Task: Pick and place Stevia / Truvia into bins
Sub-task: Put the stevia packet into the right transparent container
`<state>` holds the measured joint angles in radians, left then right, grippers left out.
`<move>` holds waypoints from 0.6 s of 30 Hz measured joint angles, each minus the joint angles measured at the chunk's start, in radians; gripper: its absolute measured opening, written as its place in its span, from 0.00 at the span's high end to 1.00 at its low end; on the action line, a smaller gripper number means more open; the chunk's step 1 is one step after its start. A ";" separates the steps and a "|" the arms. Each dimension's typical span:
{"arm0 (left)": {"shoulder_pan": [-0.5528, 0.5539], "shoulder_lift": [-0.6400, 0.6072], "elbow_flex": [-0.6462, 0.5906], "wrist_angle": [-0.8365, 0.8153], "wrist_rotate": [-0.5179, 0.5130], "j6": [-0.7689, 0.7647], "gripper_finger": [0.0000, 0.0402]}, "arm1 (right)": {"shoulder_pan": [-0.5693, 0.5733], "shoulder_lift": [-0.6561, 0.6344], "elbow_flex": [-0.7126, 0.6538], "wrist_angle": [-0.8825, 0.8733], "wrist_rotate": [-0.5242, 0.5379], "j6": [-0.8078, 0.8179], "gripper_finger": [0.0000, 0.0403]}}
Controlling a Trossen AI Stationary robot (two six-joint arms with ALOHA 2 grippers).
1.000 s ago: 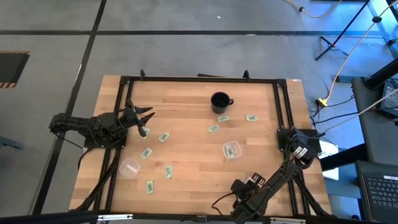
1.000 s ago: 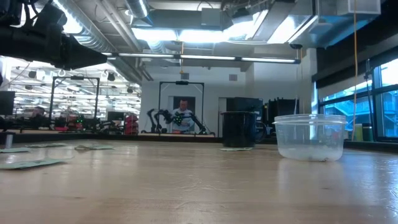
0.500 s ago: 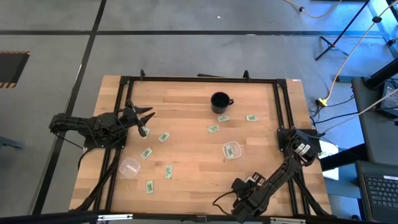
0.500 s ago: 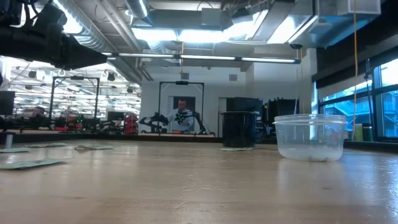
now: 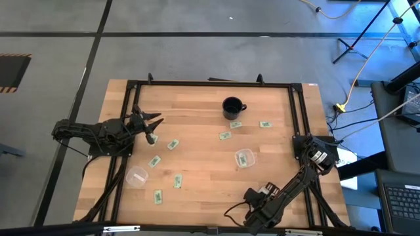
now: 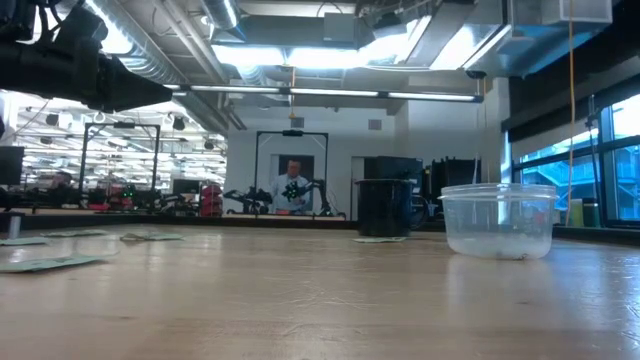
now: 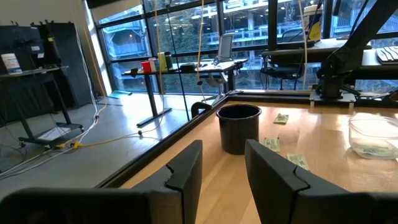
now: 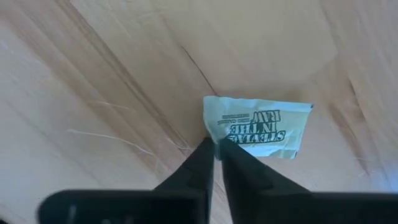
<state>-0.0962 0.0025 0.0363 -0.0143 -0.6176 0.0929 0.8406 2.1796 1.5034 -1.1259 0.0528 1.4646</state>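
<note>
My overhead camera looks straight down on the table (image 5: 210, 131); the low one looks level across it. Both share the black mug (image 5: 231, 107), also in my left wrist view.

A black mug (image 5: 231, 107) stands on the wooden table (image 5: 197, 131) toward 12 o'clock. Sachets (image 5: 225, 136) lie scattered: three just below the mug, four more toward 8 o'clock. One clear cup (image 5: 244, 158) sits toward 4 o'clock with a sachet inside; another cup (image 5: 136, 176) sits at 8 o'clock. The left hand (image 5: 152, 128) hovers at 9 o'clock, fingers spread, near one sachet. The right arm (image 5: 289, 190) folds down at 5 o'clock, its hand (image 5: 257, 208) low at the table's near edge.
</note>
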 joint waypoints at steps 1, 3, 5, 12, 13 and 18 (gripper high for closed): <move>0.000 0.000 0.000 0.000 0.000 0.000 0.71 | 0.000 0.001 0.004 -0.002 0.000 0.000 0.95; 0.000 0.000 0.000 0.000 0.000 0.000 0.71 | 0.000 0.005 0.017 -0.018 -0.002 0.000 0.98; 0.000 0.000 0.000 0.000 0.000 0.000 0.71 | 0.000 0.010 0.048 -0.054 -0.002 0.026 0.98; 0.000 0.000 0.000 0.000 0.000 0.000 0.71 | 0.001 0.014 0.263 -0.315 0.076 0.128 1.00; 0.000 0.000 0.000 0.000 0.000 0.000 0.71 | 0.001 0.014 0.306 -0.369 0.092 0.130 1.00; 0.000 0.000 0.000 0.000 0.001 0.000 0.71 | -0.016 -0.004 0.516 -0.448 0.255 0.155 1.00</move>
<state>-0.0959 0.0025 0.0363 -0.0139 -0.6170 0.0929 0.8247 2.1758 2.0193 -1.5741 0.3073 1.6196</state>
